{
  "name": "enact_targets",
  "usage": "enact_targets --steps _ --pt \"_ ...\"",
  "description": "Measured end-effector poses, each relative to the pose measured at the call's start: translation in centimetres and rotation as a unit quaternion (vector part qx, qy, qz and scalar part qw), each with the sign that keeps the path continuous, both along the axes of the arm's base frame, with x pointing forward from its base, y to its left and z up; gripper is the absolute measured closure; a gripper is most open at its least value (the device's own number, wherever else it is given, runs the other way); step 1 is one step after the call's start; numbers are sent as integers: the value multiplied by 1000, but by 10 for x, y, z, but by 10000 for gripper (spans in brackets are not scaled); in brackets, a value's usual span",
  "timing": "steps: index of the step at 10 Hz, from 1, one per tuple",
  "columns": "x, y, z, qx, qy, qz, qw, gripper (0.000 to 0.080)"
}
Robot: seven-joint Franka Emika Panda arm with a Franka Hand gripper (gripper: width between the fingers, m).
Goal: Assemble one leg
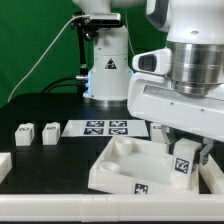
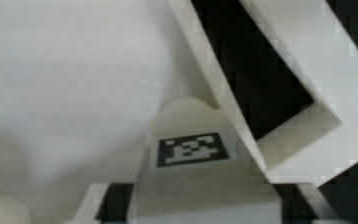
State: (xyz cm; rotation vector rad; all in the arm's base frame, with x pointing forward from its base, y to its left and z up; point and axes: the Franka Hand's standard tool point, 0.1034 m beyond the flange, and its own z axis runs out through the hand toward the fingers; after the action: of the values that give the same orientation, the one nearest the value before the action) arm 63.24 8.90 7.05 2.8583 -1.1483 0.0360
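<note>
My gripper [image 1: 183,152] is shut on a leg [image 1: 184,166], a small white block with a black-and-white tag on its face. It holds the leg upright over the near right corner of the big white tray-like piece [image 1: 120,170], but contact there cannot be told. In the wrist view the leg [image 2: 194,150] sits between the two dark fingers [image 2: 119,205], its rounded end pointing at the tray's flat floor [image 2: 69,90] beside a raised wall [image 2: 274,80]. Two more legs [image 1: 24,133] [image 1: 49,132] stand on the black table at the exterior view's left.
The marker board [image 1: 105,128] lies flat behind the tray piece. The arm's white base [image 1: 105,75] stands at the back. Another white part [image 1: 4,165] shows at the exterior view's left edge. A green backdrop hangs behind.
</note>
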Motion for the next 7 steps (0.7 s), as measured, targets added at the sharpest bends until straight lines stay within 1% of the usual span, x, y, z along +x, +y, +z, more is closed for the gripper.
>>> enact_targets --steps 1,2,3,4,5,6,7 --pt "0 -2 0 -5 -1 4 1000 492" --pt "0 -2 0 -5 -1 6 1000 431" --pt "0 -1 0 -5 -1 6 1000 431" --pt "0 -1 0 -5 -1 6 1000 232" --pt "0 -1 0 -4 -1 6 1000 175" --pt "0 -1 0 -4 -1 6 1000 175" --pt "0 -1 0 -4 -1 6 1000 155"
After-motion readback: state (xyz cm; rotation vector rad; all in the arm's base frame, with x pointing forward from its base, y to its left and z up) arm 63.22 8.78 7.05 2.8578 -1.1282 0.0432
